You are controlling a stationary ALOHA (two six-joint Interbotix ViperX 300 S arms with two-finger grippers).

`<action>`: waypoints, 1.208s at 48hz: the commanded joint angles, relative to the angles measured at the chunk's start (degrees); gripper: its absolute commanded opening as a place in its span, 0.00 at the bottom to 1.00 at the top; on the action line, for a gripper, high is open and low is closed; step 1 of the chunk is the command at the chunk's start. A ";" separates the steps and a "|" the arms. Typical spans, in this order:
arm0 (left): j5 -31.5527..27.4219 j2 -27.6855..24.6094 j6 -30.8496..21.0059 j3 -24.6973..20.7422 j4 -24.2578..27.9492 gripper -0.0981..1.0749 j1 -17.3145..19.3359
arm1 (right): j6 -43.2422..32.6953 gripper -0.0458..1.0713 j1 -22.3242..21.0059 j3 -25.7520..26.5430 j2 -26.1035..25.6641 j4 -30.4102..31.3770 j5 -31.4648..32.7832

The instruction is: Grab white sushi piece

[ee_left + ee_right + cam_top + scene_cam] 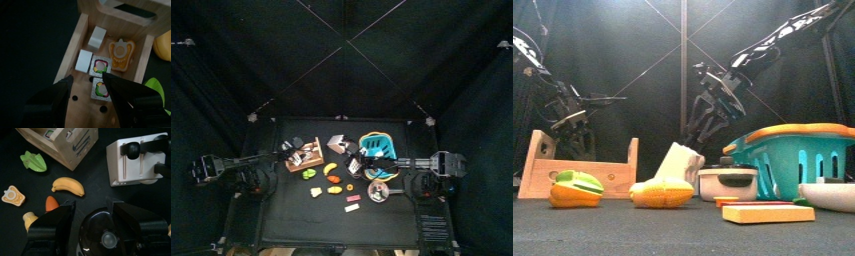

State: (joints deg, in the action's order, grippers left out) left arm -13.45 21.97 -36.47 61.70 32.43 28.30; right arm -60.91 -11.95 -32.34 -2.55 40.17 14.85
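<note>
A wooden tray (75,40) holds two plain white sushi pieces (85,60) (99,36) along one wall. Beside them lie two rolls with coloured centres (100,65) and an orange slice (120,53). My left gripper (94,93) hangs open just above the tray, its jaws either side of the nearer roll (100,89), the white pieces just beyond its tips. From above, the left gripper (281,158) is at the tray (302,155). My right gripper (100,225) rests open over a dark lidded pot (103,237).
A teal basket (800,155) stands at the right with a white bowl (834,193) and an orange block (767,213) in front. A banana (68,186), a carrot (51,203), a green piece (33,161) and a white toy knife block lie about.
</note>
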 commanded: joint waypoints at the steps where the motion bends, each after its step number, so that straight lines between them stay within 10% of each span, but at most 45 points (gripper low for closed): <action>1: -0.44 -0.62 0.09 -1.76 0.00 0.83 -1.32 | 0.09 0.82 -0.44 0.44 -0.88 0.00 -0.35; 58: -4.83 -15.47 -0.09 -7.47 1.05 0.93 -0.70 | 0.09 0.82 -0.70 -0.26 2.64 -0.79 -2.72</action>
State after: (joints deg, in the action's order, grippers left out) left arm -18.02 8.70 -36.83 53.70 33.84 27.69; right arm -60.82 -12.66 -33.22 0.79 39.46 12.57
